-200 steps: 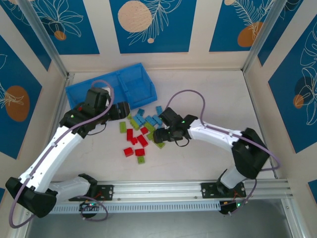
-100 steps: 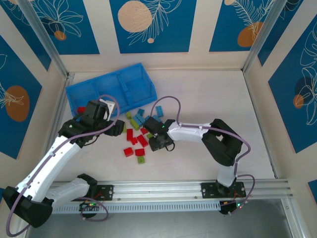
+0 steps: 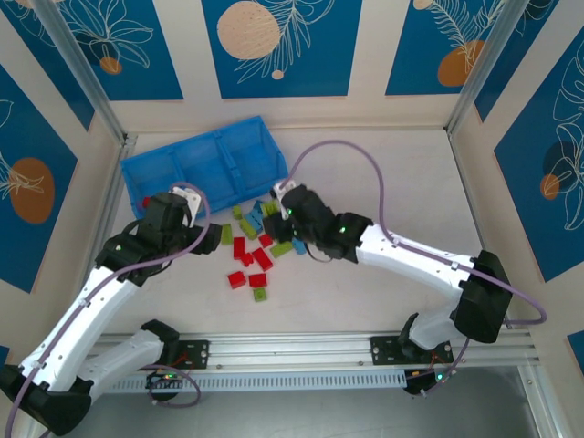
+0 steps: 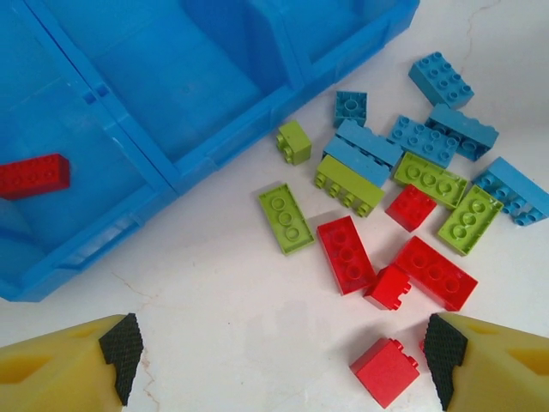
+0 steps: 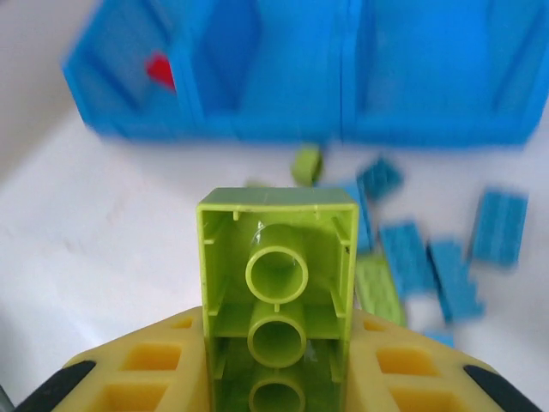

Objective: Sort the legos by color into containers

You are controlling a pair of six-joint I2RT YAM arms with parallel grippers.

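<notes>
Bin (image 3: 219, 151): blue, three compartments side by side, set askew at the far left of the table (image 3: 392, 173).
Red brick (image 4: 33, 176): lies flat inside the bin's end compartment, the leftmost one in the top view.
Loose legos (image 4: 410, 206): red, light blue and yellow-green bricks scattered on the table just in front of the bin's near wall, between the two arms.
Left gripper (image 4: 283, 352): jaws spread wide with nothing held, hovering by the left edge of the scatter; a small red brick (image 4: 384, 371) lies on the table close to one finger.
Right gripper (image 5: 276, 378): clamped on a yellow-green brick (image 5: 276, 283).
Held brick: its hollow underside faces the wrist camera, the scatter and bin lie beyond it.
</notes>
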